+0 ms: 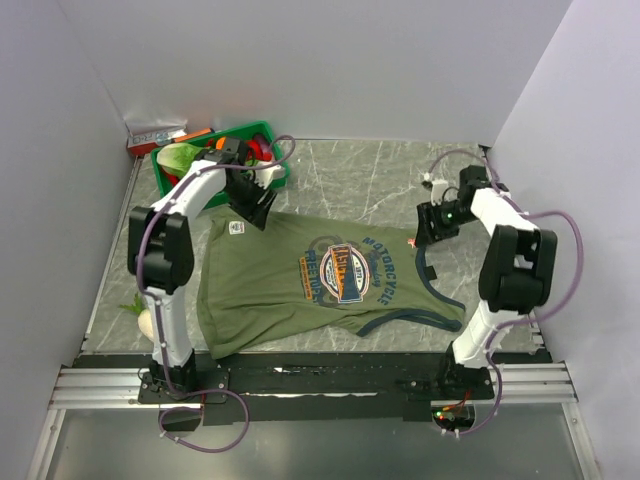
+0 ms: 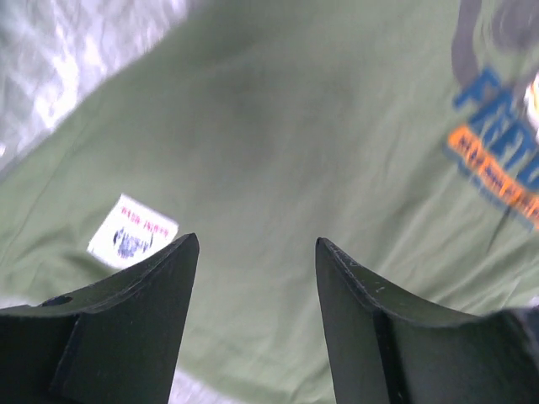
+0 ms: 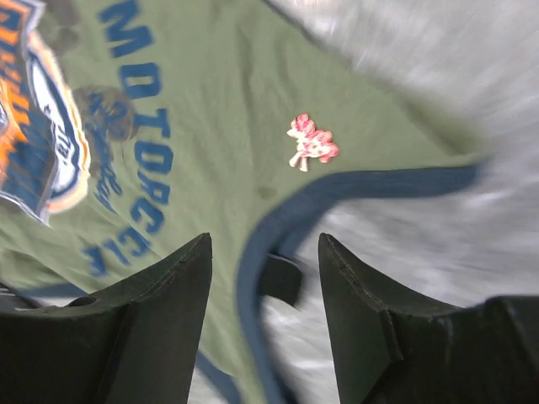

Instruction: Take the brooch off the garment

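The garment [image 1: 300, 285], an olive-green tank top with navy trim, lies flat on the marble table, its oval orange-and-blue graphic [image 1: 343, 270] in the middle. The brooch [image 3: 310, 143], a tiny pinkish-red pin, sits on the fabric just above the navy armhole trim, near the shirt's right end [image 1: 409, 243]. My right gripper [image 3: 263, 240] hovers open over that trim, short of the brooch, nothing between its fingers. My left gripper [image 2: 257, 240] is open above plain green cloth beside the white label [image 2: 132, 230], at the shirt's far left corner [image 1: 255, 208].
A green basket [image 1: 262, 133] of vegetables stands at the back left, a red-and-white box [image 1: 155, 135] beside it. A pale vegetable [image 1: 142, 312] rests by the left arm. A small dark piece [image 3: 282, 278] lies by the trim.
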Robot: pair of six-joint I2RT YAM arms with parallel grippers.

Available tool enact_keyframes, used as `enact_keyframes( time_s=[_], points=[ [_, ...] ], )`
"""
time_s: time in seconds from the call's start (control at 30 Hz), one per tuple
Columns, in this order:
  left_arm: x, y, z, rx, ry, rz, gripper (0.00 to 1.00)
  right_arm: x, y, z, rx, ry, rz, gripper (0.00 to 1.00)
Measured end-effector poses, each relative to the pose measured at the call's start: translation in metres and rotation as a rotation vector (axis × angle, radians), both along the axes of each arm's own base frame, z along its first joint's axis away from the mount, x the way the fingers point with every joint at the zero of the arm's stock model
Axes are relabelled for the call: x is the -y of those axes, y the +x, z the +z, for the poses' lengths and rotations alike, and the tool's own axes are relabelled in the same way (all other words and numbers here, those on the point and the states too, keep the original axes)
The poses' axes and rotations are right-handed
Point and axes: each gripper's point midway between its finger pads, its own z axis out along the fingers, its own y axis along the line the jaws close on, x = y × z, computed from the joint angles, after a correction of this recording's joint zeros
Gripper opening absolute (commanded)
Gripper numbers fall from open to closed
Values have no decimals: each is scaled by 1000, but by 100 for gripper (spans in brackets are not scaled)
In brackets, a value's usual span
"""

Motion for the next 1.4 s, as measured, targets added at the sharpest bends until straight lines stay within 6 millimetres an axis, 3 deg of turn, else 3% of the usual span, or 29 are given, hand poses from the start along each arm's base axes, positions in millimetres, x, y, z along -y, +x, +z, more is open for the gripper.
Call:
enact_keyframes(
  time_s=[0.1, 0.33, 0.5, 0.87, 1.4],
  points=[
    [13, 11, -6, -19, -27, 29, 64, -6, -5, -17, -111, 50, -92, 59],
    [34, 11, -3, -38, -105, 62, 64, -3, 2, -13, -145, 52, -212, 59],
    [39, 0, -12, -84, -108, 72, 64, 6, 8, -23, -170, 7, -269, 60],
    [41, -2, -10, -85, -107, 68, 63, 13, 32, -37, -180, -9, -314, 61],
    [53, -8, -11, -85, -94, 38, 63, 19, 23, -42, -246, -51, -329, 57]
  ],
)
